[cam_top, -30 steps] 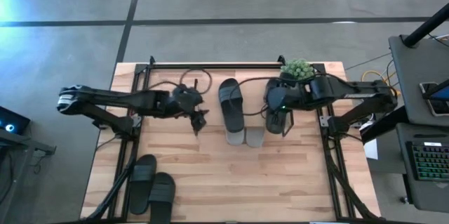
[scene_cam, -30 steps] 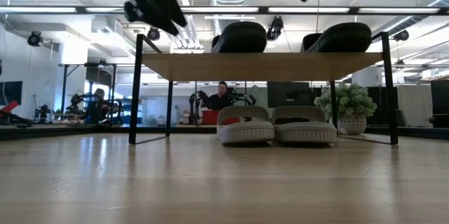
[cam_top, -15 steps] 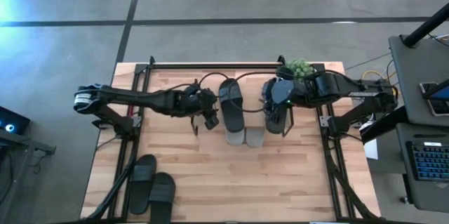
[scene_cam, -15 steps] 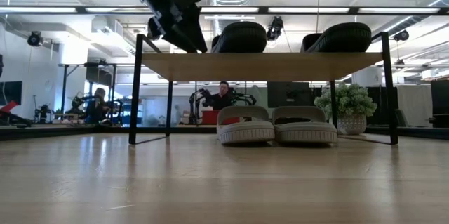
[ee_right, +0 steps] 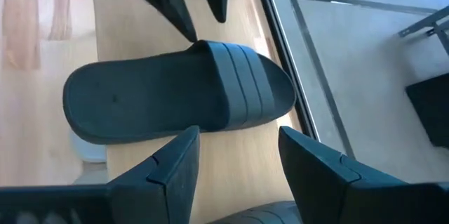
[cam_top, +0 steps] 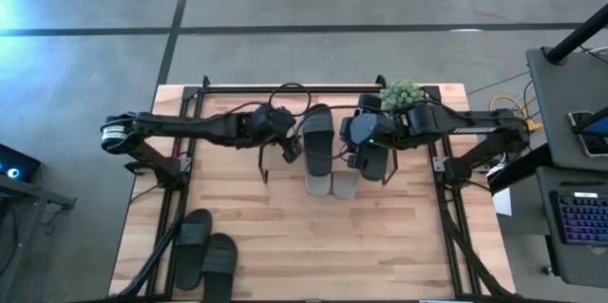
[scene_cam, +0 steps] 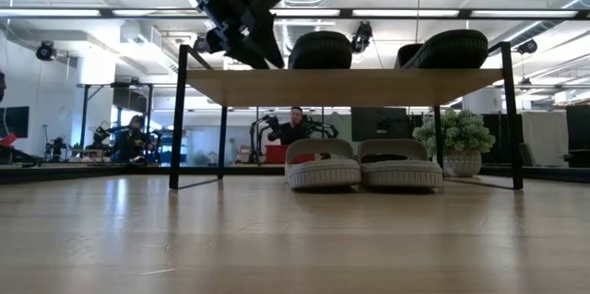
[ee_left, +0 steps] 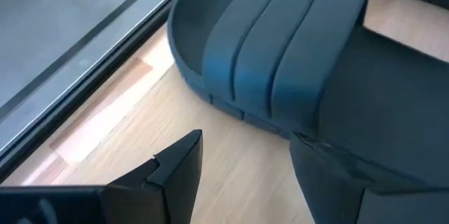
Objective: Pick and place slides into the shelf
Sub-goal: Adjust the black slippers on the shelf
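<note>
Currently two black slides sit on the shelf top, one between the grippers, one under the right arm; two grey slides lie beneath. Left gripper, fingers spread and empty, sits just beside the middle slide's strap end, probably to nudge or square it. Right gripper hovers spread above, holding nothing. Two more black slides wait at the table's near left.

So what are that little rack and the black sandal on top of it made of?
The shelf looks like a pale wood board, matte with visible grain, on thin black metal legs. The black slide seems to be moulded foam or rubber: one seamless matte piece with a ridged strap.
</note>
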